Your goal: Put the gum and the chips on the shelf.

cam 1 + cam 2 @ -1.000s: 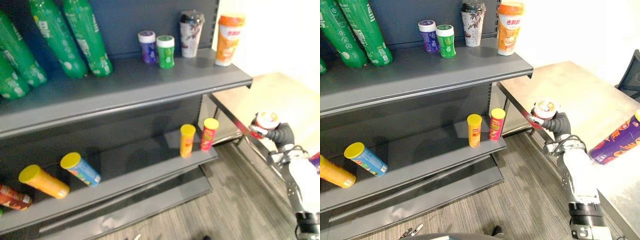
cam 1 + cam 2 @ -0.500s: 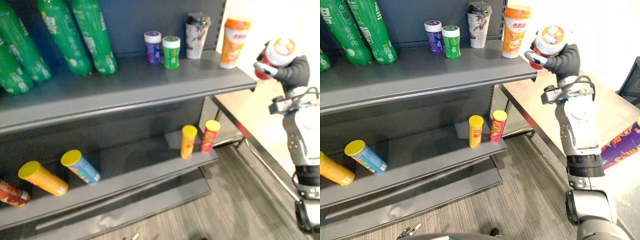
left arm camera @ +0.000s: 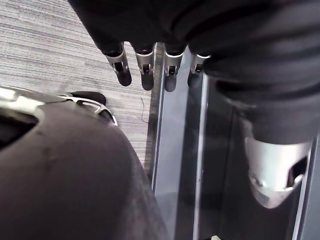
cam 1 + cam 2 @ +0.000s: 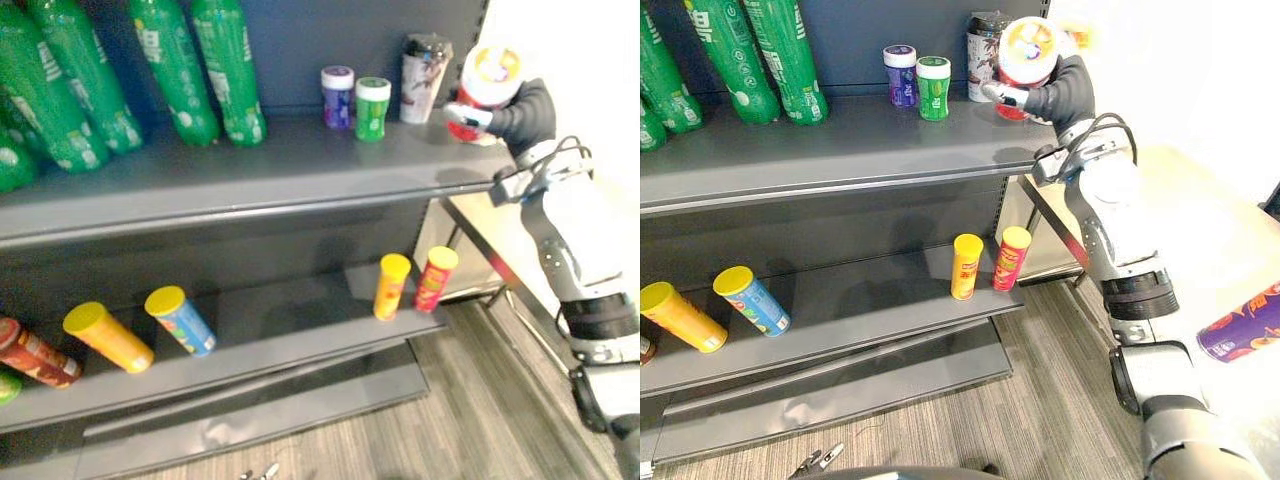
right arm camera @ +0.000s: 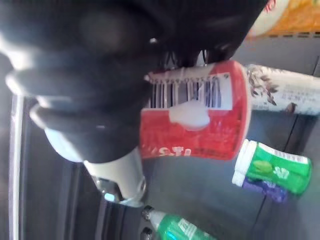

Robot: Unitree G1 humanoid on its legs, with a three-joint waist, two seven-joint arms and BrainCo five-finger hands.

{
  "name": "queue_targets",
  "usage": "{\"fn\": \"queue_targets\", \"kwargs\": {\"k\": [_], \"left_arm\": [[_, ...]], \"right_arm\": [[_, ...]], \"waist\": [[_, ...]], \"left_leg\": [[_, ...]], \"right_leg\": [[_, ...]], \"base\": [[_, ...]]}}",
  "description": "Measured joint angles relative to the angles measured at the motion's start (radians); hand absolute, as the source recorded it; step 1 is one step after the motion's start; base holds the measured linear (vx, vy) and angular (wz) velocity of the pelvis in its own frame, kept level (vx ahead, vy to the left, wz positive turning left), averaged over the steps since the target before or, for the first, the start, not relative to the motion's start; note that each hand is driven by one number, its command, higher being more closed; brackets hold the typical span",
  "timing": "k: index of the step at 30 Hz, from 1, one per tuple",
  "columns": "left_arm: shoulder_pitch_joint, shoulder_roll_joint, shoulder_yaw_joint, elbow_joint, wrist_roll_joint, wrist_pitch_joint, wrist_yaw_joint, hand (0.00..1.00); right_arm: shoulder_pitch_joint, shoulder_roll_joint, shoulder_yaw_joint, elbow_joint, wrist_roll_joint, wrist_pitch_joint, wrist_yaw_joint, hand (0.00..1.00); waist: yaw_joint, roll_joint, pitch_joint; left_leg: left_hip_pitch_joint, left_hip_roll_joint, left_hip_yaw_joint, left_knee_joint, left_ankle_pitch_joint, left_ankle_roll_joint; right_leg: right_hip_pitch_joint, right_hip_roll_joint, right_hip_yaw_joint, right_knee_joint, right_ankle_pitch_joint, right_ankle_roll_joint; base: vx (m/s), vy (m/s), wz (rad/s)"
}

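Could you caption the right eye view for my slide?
Right hand holds a red tub at the right end of the upper shelf.

Strong light bleached the wall point(image 4: 590, 60) on the right nearly white and glared off the table point(image 4: 1220, 240); the shelf point(image 4: 300, 165) lay dimmer, its lower tier shaded, upright cans point(image 4: 392, 285) there casting soft shadows leftward

Red, white-lidded gum tub point(image 4: 1028, 45) tilts in right hand point(image 4: 1066, 92) over top shelf point(image 4: 840, 142); purple chips can point(image 4: 1242, 333) stands on table point(image 4: 1200, 235).

Green bottles point(image 4: 225, 70), patterned cup point(image 4: 424, 70)
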Motion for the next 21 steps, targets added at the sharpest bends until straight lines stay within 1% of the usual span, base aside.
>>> {"fn": "queue_targets", "kwargs": {"k": [2,3,5,8,10,11,13,17,19,21], "left_arm": [[0.000,0.000,0.000,0.000,0.000,0.000,0.002,0.00],[0.000,0.000,0.000,0.000,0.000,0.000,0.003,0.00],[-0.001,0.000,0.000,-0.001,0.000,0.000,0.007,0.00],[-0.005,0.000,-0.004,-0.001,0.002,0.000,0.016,0.00],[-0.009,0.002,-0.010,-0.001,0.002,0.001,0.020,0.00],[-0.009,0.002,-0.010,-0.001,0.002,0.001,0.021,0.00],[-0.016,0.004,-0.016,-0.001,0.002,0.001,0.027,0.00],[-0.017,0.008,-0.020,-0.001,0.002,0.002,0.028,0.00],[-0.018,0.008,-0.019,-0.003,0.002,0.002,0.032,0.00],[-0.017,0.008,-0.020,-0.003,0.002,0.002,0.035,0.00]], "right_arm": [[-0.008,0.019,0.022,-0.001,0.004,0.021,-0.001,1.00],[-0.010,0.039,0.028,-0.001,0.031,0.039,-0.001,1.00],[-0.011,0.061,0.037,-0.001,0.049,0.062,-0.005,1.00],[-0.011,0.080,0.069,-0.001,0.088,0.092,-0.028,1.00],[-0.011,0.111,0.069,0.002,0.130,0.113,-0.049,1.00],[-0.011,0.117,0.069,0.003,0.144,0.118,-0.054,1.00],[-0.014,0.128,0.071,0.017,0.174,0.125,-0.078,1.00],[-0.034,0.153,0.071,0.068,0.204,0.134,-0.110,1.00],[-0.037,0.157,0.071,0.092,0.229,0.134,-0.116,1.00],[-0.041,0.180,0.071,0.119,0.237,0.134,-0.116,1.00]], "waist": [[0.001,0.000,0.000],[0.001,0.000,0.000],[0.003,-0.001,0.000],[0.010,-0.001,0.001],[0.015,-0.003,0.002],[0.016,-0.003,0.002],[0.028,-0.005,0.003],[0.028,-0.009,0.003],[0.032,-0.011,0.004],[0.031,-0.011,0.004]], "left_leg": [[0.000,0.001,-0.001,0.000,0.001,0.000],[-0.001,0.001,-0.001,0.000,0.002,0.000],[-0.001,0.001,-0.002,0.000,0.002,0.000],[-0.001,0.001,-0.003,0.000,0.002,0.000],[-0.002,0.002,-0.004,0.000,0.003,0.000],[-0.003,0.002,-0.005,0.000,0.003,0.000],[-0.004,0.001,-0.007,0.000,0.004,0.001],[-0.014,0.001,-0.023,0.000,0.009,0.003],[-0.015,0.001,-0.025,0.000,0.011,0.002],[-0.015,0.002,-0.025,0.000,0.012,0.003]], "right_leg": [[0.000,0.000,-0.001,0.000,0.000,0.000],[0.000,0.001,-0.002,0.000,0.000,0.000],[0.001,0.000,-0.003,0.000,0.000,0.000],[0.001,0.000,-0.005,0.000,0.000,0.000],[0.001,0.000,-0.007,0.000,0.000,0.000],[0.001,0.000,-0.007,0.000,0.000,0.000],[0.001,0.000,-0.010,0.000,0.000,0.000],[0.002,-0.002,-0.024,0.000,0.000,0.000],[0.002,-0.002,-0.027,0.000,0.000,0.000],[0.003,-0.002,-0.027,0.000,0.000,0.000]], "base": [[0.00,0.000,0.00],[0.00,0.000,0.00],[0.00,0.000,0.00],[0.00,0.000,0.00],[0.00,0.000,0.00],[0.00,0.000,0.00],[0.00,0.001,0.04],[0.00,0.000,0.11],[0.01,0.001,0.08],[0.00,0.000,0.00]]}}
